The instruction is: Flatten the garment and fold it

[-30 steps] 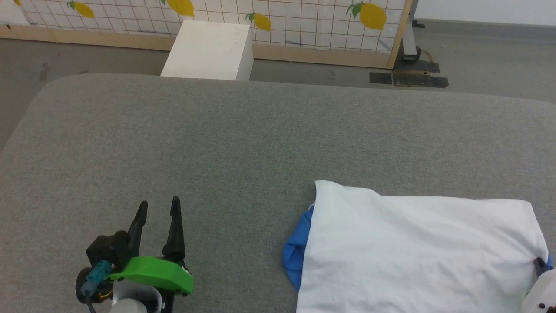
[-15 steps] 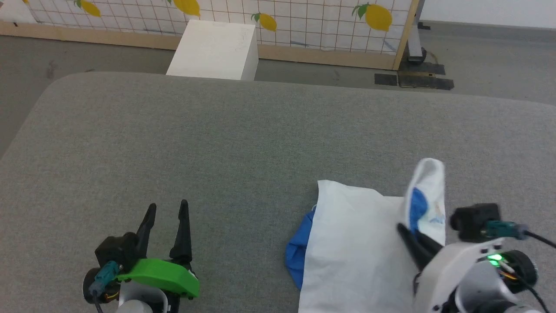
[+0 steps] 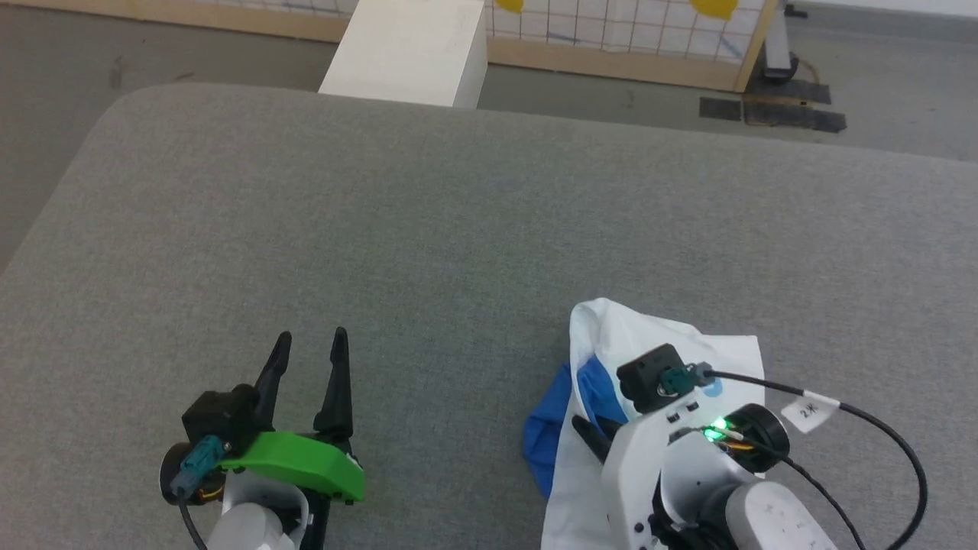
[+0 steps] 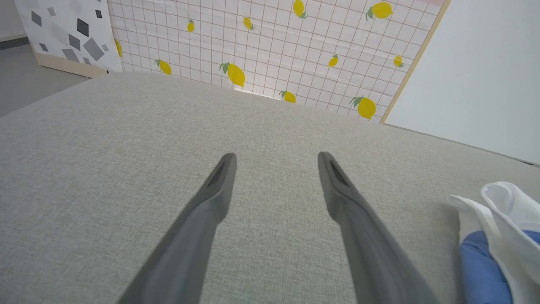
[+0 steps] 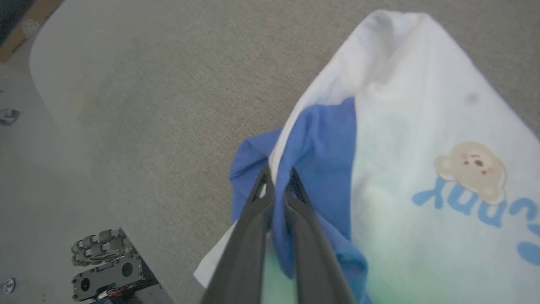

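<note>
Folding cleanly probably means carrying the pinched edge across low and level, then laying it square so nothing bunches. The right gripper [image 5: 278,175] is clamped on the garment's [image 5: 396,109] blue-and-white edge, at the near right of the grey surface [image 3: 382,229]. The left gripper [image 3: 309,353] hovers wide open and empty, well apart.

right gripper [image 5: 278,172] swept leftward | garment [image 3: 611,325] right edge carried over onto its left half

garment [image 3: 611,330] white with blue; table [image 3: 458,229] plain grey
</note>
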Controlling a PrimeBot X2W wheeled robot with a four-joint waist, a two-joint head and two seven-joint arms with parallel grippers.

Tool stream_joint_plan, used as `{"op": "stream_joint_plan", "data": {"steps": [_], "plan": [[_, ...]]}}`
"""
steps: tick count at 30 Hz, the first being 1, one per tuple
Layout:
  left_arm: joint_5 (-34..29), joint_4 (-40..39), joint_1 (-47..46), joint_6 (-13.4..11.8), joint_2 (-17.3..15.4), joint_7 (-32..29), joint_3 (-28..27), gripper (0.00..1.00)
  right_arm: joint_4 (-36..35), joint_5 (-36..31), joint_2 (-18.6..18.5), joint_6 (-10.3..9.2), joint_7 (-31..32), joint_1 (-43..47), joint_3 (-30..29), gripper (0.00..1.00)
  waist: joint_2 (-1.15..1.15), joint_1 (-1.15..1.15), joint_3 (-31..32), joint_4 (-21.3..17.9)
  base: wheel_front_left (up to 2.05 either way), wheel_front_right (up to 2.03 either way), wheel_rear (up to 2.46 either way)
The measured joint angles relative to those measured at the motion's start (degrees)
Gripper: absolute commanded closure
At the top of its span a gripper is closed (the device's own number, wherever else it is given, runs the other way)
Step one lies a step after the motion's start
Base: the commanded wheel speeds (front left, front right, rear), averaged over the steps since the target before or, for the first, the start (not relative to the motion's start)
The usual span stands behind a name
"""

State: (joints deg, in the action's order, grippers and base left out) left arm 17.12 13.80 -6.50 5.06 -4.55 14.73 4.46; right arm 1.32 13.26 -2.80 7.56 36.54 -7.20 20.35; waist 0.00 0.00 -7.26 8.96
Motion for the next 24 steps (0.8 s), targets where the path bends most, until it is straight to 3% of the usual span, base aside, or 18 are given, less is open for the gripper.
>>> {"op": "stream_joint_plan", "data": {"steps": [1,2,8,14,20,21,24], "plan": [[-0.03,0.0,-0.04,0.0,0.05,0.0,0.01,0.0,1.18,0.11,-0.02,0.0,-0.3,-0.52,-0.05,0.6,0.0,0.0,-0.29,0.18,0.0,0.0,0.0],[-0.08,0.01,-0.07,0.0,0.16,0.0,0.01,0.0,2.5,0.75,-0.04,0.0,-0.67,-1.13,-0.09,0.01,0.0,0.0,-0.62,0.4,0.0,0.0,0.0],[-0.1,0.14,-0.12,0.0,0.43,0.0,-0.53,0.0,4.49,7.56,-0.04,0.0,-4.74,-2.44,0.56,0.0,0.0,0.0,-1.18,0.9,0.0,0.0,0.0],[-0.37,0.05,-0.05,0.01,0.57,0.0,-1.33,0.0,-2.67,15.82,0.03,0.0,-18.09,-2.36,-1.55,0.0,0.0,0.0,0.01,-0.34,0.0,0.0,0.0],[-0.66,-0.4,0.03,0.19,0.63,0.0,-1.53,0.0,-8.42,14.44,0.01,0.0,-31.55,1.4,-12.26,0.0,0.0,0.0,1.01,-2.17,0.0,0.0,0.0],[-0.86,-0.43,0.05,0.2,0.66,0.0,-1.45,0.0,-8.21,14.15,-0.02,0.0,-35.31,4.51,-17.86,0.0,0.0,0.0,1.44,-2.94,0.0,0.0,0.0],[-0.86,-0.45,0.14,0.2,0.74,0.0,-1.46,0.0,-5.53,13.52,-0.1,0.0,-36.0,7.05,-22.03,0.0,0.0,0.0,1.78,-3.55,0.0,0.0,0.0]]}}
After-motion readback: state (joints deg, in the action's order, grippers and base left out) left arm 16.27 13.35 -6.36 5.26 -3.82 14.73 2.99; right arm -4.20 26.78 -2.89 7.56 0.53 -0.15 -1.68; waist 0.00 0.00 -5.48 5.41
